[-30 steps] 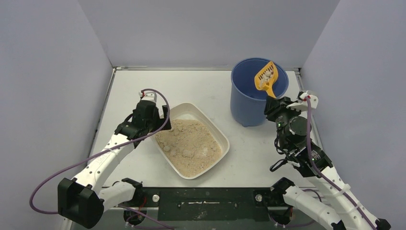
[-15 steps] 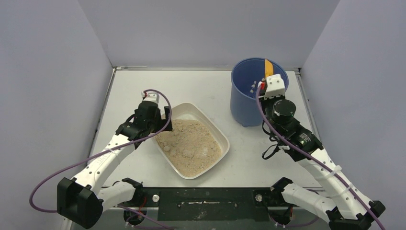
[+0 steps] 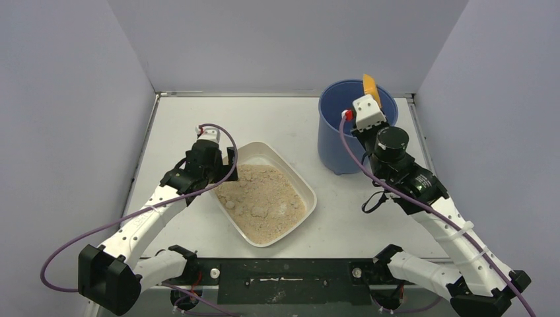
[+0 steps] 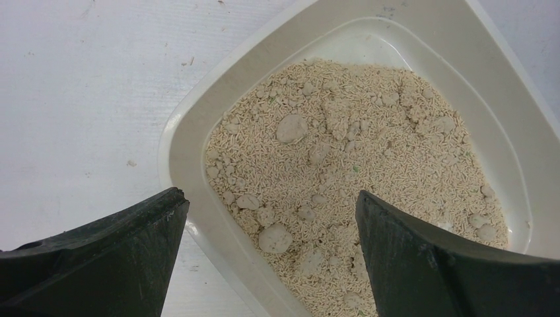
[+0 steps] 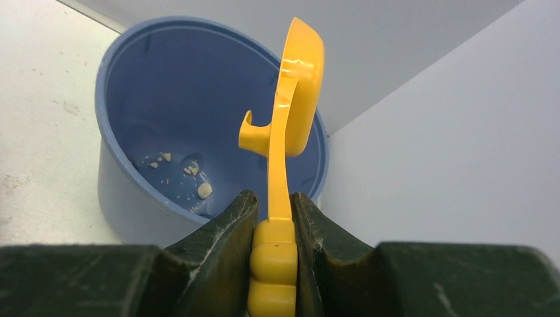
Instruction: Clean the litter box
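Our right end effector (image 5: 273, 198) clamps the scoop (image 5: 300, 66) edgewise over the bucket (image 5: 119, 172), few clumps (image 5: 205, 190) inside; we judge many left in the litter box (image 4: 178, 152); the left end effector (image 4: 269, 198) gapes wide.

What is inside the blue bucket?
A few small pale clumps lie on the floor of the blue bucket. The orange scoop, clamped in the right gripper, covers part of the interior.

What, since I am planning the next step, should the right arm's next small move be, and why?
Probably level the wrist and swing toward the off-white plastic litter box. The right claw grips the orange plastic scoop turned on edge over the tall blue bucket, apparently emptied, with bits lying at the bucket's bottom, while clumps lie in the litter.
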`<state>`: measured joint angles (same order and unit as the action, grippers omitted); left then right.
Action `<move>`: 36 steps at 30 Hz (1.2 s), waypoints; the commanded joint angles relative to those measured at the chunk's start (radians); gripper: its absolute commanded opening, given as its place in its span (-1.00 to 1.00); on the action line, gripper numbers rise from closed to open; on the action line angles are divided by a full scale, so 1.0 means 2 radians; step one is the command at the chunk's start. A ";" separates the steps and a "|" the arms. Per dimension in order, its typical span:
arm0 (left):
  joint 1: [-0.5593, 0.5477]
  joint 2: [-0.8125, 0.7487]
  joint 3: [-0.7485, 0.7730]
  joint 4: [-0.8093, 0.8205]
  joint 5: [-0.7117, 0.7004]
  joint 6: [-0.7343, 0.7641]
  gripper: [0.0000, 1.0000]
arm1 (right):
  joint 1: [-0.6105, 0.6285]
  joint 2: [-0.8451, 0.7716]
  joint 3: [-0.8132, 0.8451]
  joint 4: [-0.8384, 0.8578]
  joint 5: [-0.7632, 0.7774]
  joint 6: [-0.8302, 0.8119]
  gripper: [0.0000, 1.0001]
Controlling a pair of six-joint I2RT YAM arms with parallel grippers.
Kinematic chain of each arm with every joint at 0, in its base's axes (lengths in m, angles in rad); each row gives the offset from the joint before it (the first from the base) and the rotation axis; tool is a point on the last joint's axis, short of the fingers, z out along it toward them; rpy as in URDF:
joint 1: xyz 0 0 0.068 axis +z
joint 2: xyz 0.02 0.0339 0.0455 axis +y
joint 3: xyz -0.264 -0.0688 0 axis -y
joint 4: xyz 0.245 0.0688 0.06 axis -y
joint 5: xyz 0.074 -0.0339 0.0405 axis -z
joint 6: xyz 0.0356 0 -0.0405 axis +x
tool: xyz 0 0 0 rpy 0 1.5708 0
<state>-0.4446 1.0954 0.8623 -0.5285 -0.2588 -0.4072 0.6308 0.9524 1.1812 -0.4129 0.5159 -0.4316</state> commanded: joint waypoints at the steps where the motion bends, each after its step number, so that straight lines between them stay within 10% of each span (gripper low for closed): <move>1: -0.002 -0.012 0.011 0.001 -0.016 0.002 0.94 | 0.009 0.004 0.060 -0.010 -0.035 0.021 -1.00; 19: 0.030 0.015 0.011 -0.004 -0.054 -0.022 0.95 | 0.010 0.021 0.145 -0.050 -0.346 0.311 -1.00; 36: 0.085 0.131 0.054 -0.002 -0.017 -0.022 0.88 | 0.009 0.047 0.058 -0.166 -0.398 0.442 -1.00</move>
<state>-0.2867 1.3041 0.8993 -0.5484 -0.3096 -0.4416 0.6434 1.0222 1.3212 -0.7120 -0.2268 0.3748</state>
